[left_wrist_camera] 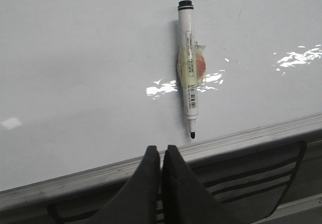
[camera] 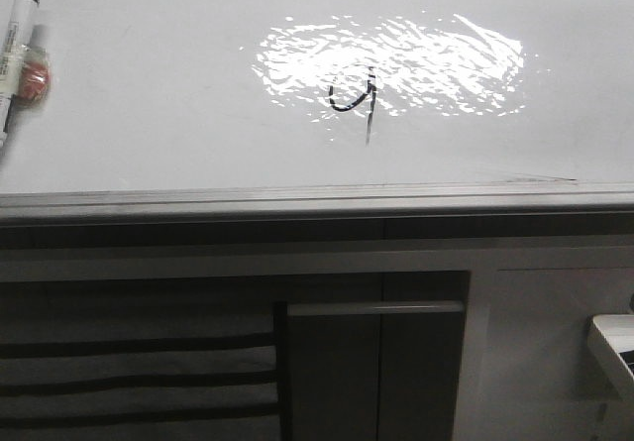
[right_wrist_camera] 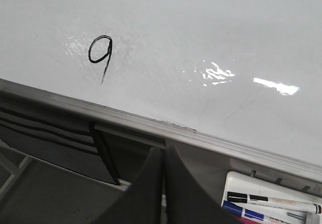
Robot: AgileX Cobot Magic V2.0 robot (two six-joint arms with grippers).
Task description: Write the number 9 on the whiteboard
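Observation:
The whiteboard (camera: 149,114) fills the upper half of the front view, glossy white with a rippled glare patch and a grey edge strip. The number 9 (camera: 354,96) is drawn in thin black line inside the glare; it also shows in the right wrist view (right_wrist_camera: 99,53). A white marker (left_wrist_camera: 188,68) with its black tip bare sticks to the board by a taped orange magnet; it also shows at the far left of the front view (camera: 14,50). My left gripper (left_wrist_camera: 161,151) is shut and empty just below the marker. My right gripper (right_wrist_camera: 162,151) is shut and empty below the board's edge.
Grey cabinet fronts (camera: 376,362) with a handle and dark slats lie below the board's metal edge (camera: 297,201). A white tray (right_wrist_camera: 271,196) with black and blue markers sits beside the right gripper; its corner shows in the front view (camera: 616,347).

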